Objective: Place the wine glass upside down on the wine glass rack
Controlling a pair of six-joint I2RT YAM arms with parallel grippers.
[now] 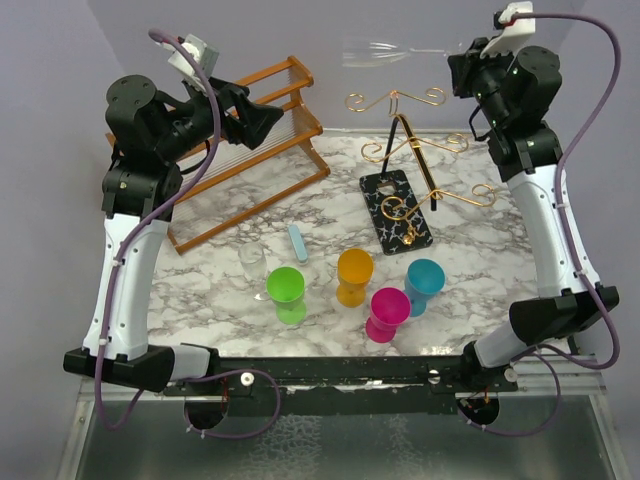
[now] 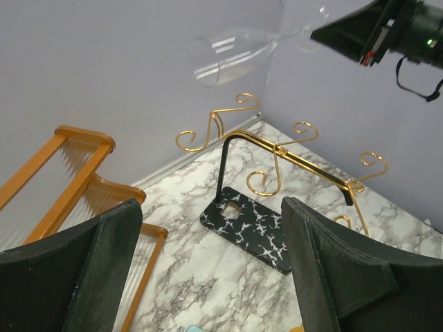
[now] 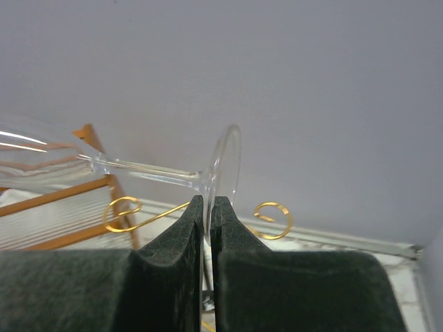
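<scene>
My right gripper (image 3: 210,204) is shut on the foot of a clear wine glass (image 3: 225,162). It holds the glass on its side, high above the table, bowl pointing left (image 1: 375,52). The glass also shows in the left wrist view (image 2: 232,52). The wine glass rack (image 1: 415,150), gold curly wire arms on a slanted black post with a black white-veined base (image 1: 395,210), stands below the glass, apart from it; it also shows in the left wrist view (image 2: 277,149). My left gripper (image 2: 211,256) is open and empty, raised over the left side, facing the rack.
A brown wooden slatted shelf rack (image 1: 250,160) stands at back left. On the marble table (image 1: 230,295) stand a small clear glass (image 1: 251,260), green (image 1: 286,293), orange (image 1: 354,275), pink (image 1: 387,312) and blue (image 1: 424,284) cups, and a pale blue stick (image 1: 297,243).
</scene>
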